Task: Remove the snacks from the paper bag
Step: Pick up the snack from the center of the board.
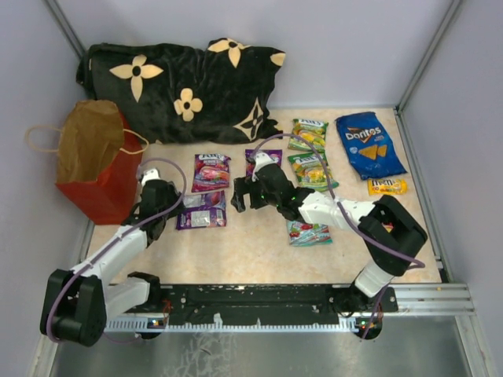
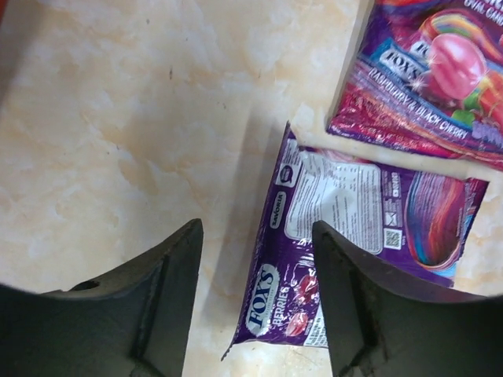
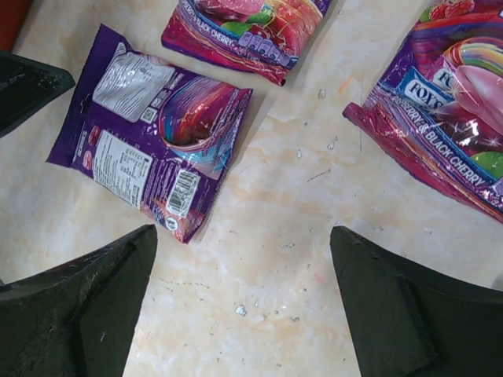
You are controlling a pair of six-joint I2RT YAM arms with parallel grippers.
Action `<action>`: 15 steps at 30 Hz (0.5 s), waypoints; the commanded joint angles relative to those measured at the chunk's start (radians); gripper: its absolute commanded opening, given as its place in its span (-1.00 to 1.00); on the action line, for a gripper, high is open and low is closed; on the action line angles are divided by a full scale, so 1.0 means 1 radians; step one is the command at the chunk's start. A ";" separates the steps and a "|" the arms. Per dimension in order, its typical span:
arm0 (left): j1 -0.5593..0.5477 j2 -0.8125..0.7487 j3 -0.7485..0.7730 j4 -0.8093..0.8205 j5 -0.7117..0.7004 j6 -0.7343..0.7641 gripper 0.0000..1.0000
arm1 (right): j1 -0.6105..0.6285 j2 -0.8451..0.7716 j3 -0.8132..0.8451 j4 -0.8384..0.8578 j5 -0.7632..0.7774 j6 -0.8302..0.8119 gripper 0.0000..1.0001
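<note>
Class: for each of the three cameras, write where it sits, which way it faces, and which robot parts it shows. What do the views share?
Top: above and behind the arms, looking down at the table and bag; both arms show.
Left wrist: on the left arm, facing down; open left gripper frames the bottom.
Right wrist: on the right arm, facing down; open right gripper at the bottom.
Shared: all three show the face-down purple pouch.

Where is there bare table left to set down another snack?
The widest bare patch is the near middle, between the face-down purple pouch and the teal pouch. Crowded: the far right, with green pouches, Doritos bag and M&M's packet.
</note>
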 commanded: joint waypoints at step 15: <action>0.140 0.169 -0.067 0.133 0.332 -0.043 -0.46 | 0.002 -0.163 -0.047 0.042 -0.016 0.009 0.83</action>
